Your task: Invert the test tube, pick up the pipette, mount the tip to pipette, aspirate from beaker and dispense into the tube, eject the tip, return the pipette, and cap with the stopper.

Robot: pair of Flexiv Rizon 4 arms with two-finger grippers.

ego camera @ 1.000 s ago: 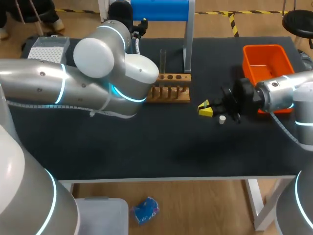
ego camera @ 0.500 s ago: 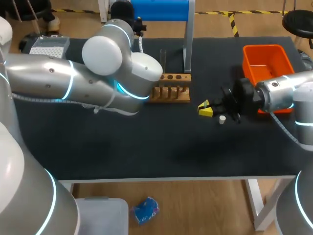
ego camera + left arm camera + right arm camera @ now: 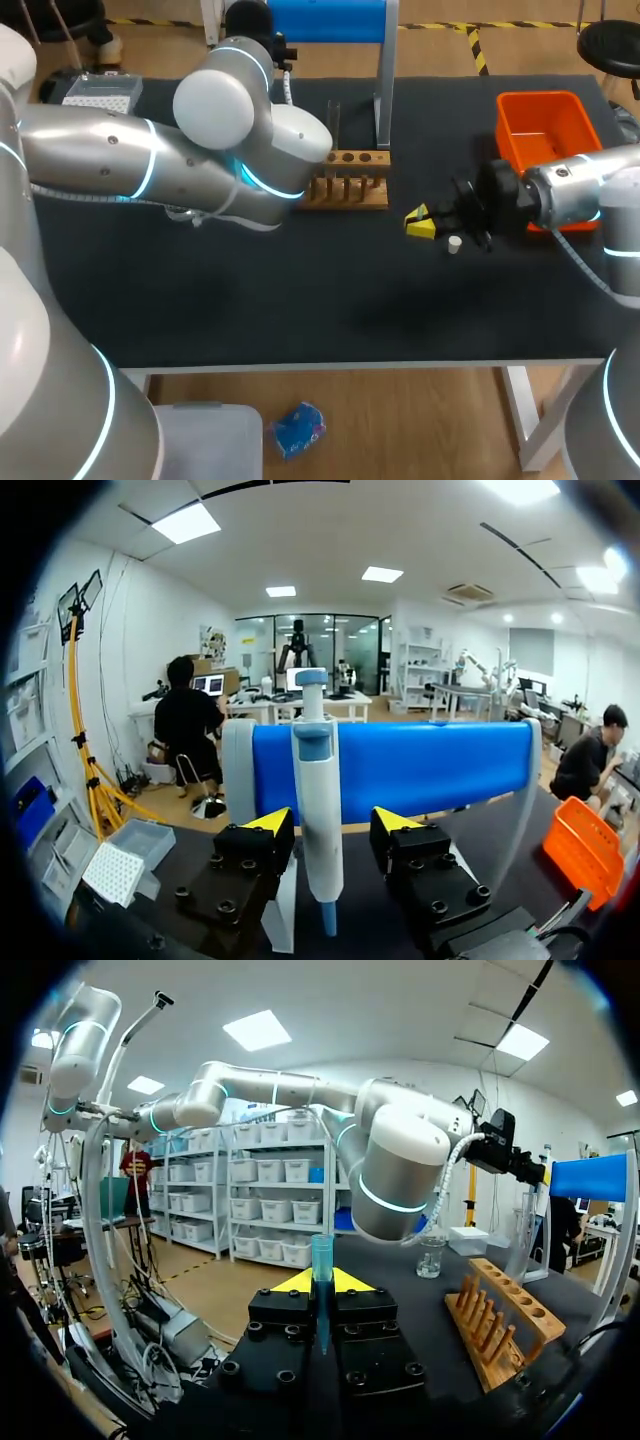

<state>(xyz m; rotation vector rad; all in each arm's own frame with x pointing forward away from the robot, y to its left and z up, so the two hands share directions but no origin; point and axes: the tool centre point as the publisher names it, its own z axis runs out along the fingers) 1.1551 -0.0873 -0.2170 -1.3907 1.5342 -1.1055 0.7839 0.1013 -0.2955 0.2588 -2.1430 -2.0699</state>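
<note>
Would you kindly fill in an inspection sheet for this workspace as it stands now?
Surface: black table, no damage visible.
Job's things: pipette hanging on blue stand; test tube upright in wooden rack; beaker standing past the rack; stopper on the table beside right gripper; tip box at far left corner.
Clutter: orange bin.
Grippers: left gripper open around pipette; right gripper shut on bluish tube.
Cables: cable trailing from right wrist.
Surroundings: people and lab shelves nearby.
</note>
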